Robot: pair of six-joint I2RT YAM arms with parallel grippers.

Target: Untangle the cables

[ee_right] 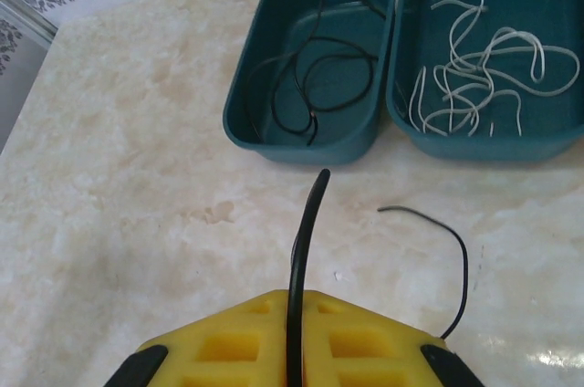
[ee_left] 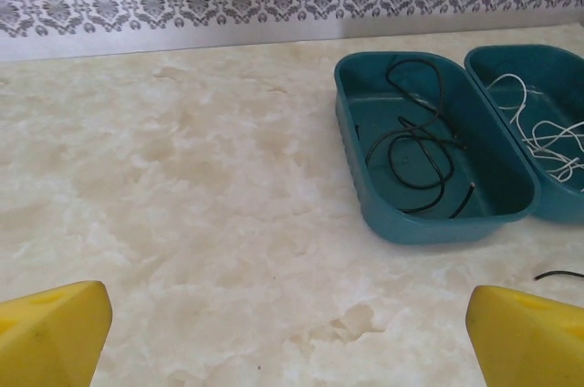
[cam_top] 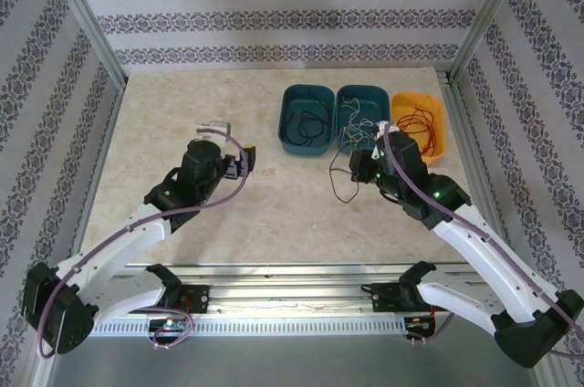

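My right gripper (ee_right: pixel 294 300) is shut on a black cable (ee_right: pixel 306 241), which sticks up from between the yellow fingers; its other end curls over the table (ee_right: pixel 461 259). From above, this cable (cam_top: pixel 336 182) trails on the table left of the right gripper (cam_top: pixel 360 168). Black cables (ee_left: pixel 415 145) lie in the left teal tray (cam_top: pixel 306 120), white cables (ee_right: pixel 474 67) in the right teal tray (cam_top: pixel 362 118), and red cables (cam_top: pixel 420 120) in the orange tray (cam_top: pixel 436 131). My left gripper (cam_top: pixel 242 161) stands open over bare table, with nothing between its fingers (ee_left: pixel 50 332).
The three trays stand side by side at the back right of the marble-patterned table (cam_top: pixel 182 113). Patterned walls and metal posts (cam_top: pixel 91 26) close in the table. A metal rail (cam_top: pixel 292 300) runs along the near edge between the arm bases.
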